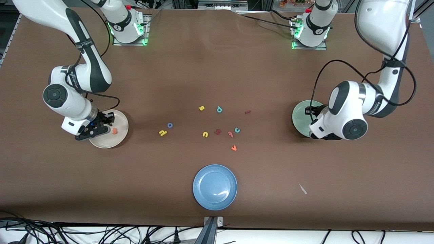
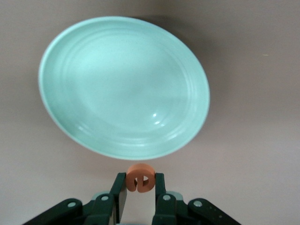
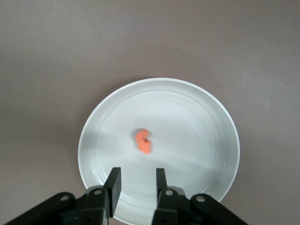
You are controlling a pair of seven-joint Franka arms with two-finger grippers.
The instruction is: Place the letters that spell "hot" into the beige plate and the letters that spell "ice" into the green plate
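— What did the right wrist view show?
— The beige plate (image 3: 159, 98) on brown table (image 3: 56, 47), an orange "t" (image 3: 143, 141) near the plate's middle.
— And the right gripper (image 3: 138, 183)?
— Over the plate's rim, fingers apart, holding nothing.

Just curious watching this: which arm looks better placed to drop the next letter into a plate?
The left arm. Its claw is shut on the orange "e" right over the green plate, while the right claw hangs open and empty over the beige plate.

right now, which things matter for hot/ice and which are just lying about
Job: beige plate, green plate, orange t, yellow h, blue o, orange e, teal c, red i.

Lying about: blue plate, yellow s, yellow u, p, v, f, dark red letter, white scrap.
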